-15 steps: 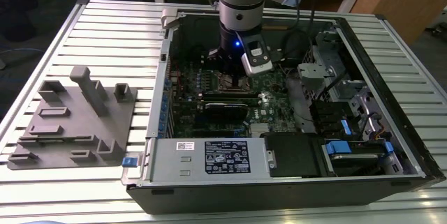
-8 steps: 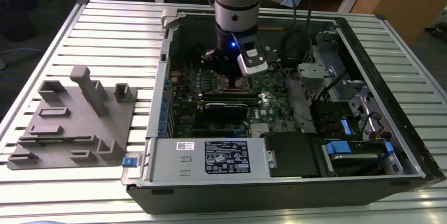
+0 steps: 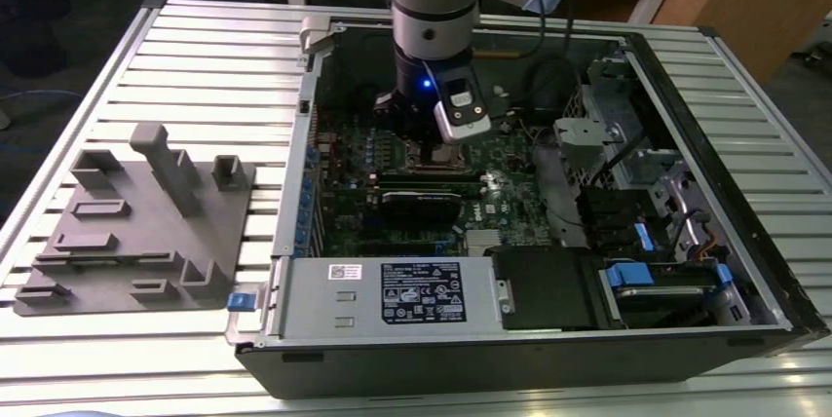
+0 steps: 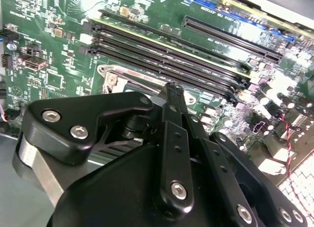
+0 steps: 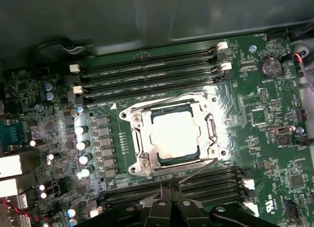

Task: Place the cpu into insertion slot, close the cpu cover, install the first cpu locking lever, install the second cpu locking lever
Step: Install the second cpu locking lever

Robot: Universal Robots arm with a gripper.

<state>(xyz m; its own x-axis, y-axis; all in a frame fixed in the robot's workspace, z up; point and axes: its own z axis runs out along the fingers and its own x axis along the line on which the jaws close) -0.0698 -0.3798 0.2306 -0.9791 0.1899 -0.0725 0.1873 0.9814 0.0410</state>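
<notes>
In the first wrist view the cpu [image 5: 174,135] lies flat in the insertion slot [image 5: 147,166], its pale metal top facing up. The silvery cpu cover [image 5: 139,138] lies down around it as a frame. A thin lever rod [image 5: 191,166] runs along the socket edge nearest my gripper [image 5: 167,188]. The gripper hovers just off that edge, fingers together with nothing between them. In the second wrist view the black gripper [image 4: 171,89] points at a corner of the cover [image 4: 112,75]. The exterior view has the gripper [image 3: 430,149] low inside the case, over the socket.
Long black memory slots [image 5: 147,74] flank the socket on two sides, with capacitors [image 5: 83,146] beside it. The open computer case [image 3: 520,339] lies on a slatted table [image 3: 195,47], drive bays and cables on the exterior view's right. A grey fixture [image 3: 143,222] sits at its left.
</notes>
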